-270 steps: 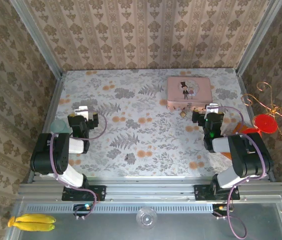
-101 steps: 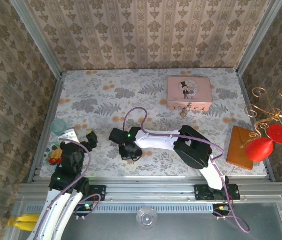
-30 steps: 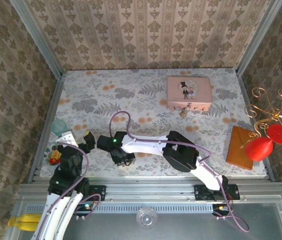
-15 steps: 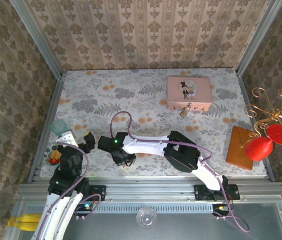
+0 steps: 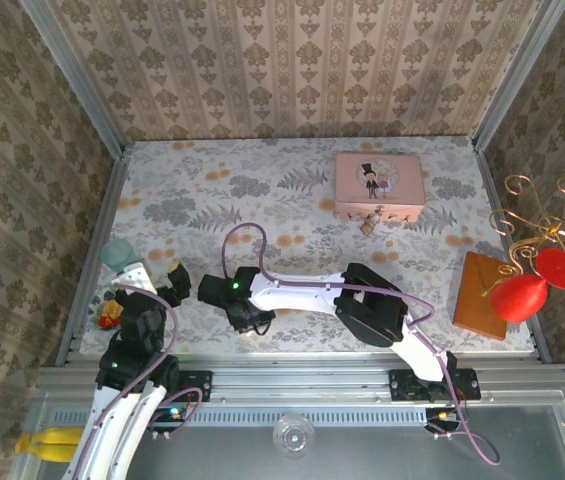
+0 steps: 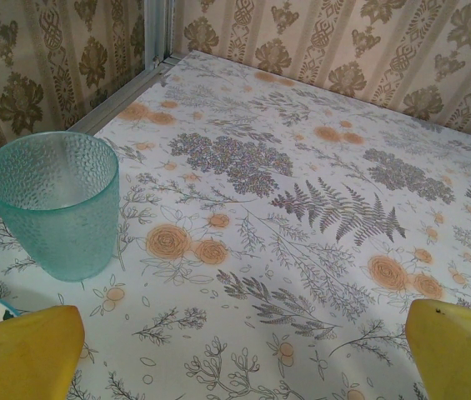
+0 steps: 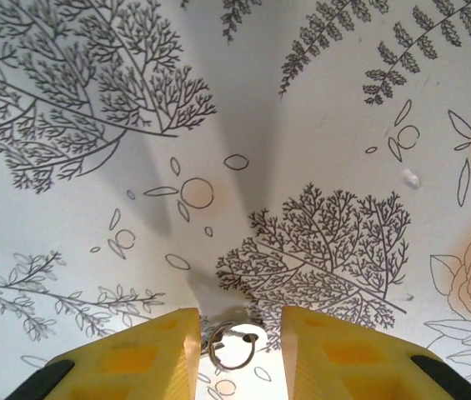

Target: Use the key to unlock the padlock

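The key (image 7: 233,345), a tiny metal key on a thin wire ring, lies flat on the flowered tablecloth. It sits between the yellow fingers of my right gripper (image 7: 239,350), whose jaws stand a little apart; the ring lies close to the left finger (image 7: 147,354). In the top view the right arm reaches far left, with its gripper (image 5: 249,322) pointed down at the cloth near the front edge. The padlock (image 5: 367,227), small and brass, hangs at the front of the pink tin (image 5: 379,180). My left gripper (image 6: 243,358) is wide open and holds nothing.
A teal plastic cup (image 6: 52,204) stands by the left wall, close to the left gripper (image 5: 157,278). A brown wooden box (image 5: 480,295) and a copper stand with red ornaments (image 5: 537,275) occupy the right edge. A small colourful item (image 5: 110,315) lies at the left rim.
The right gripper's jaws have parted slightly around the key, and its head has shifted a little to the right. The left arm has stayed still.
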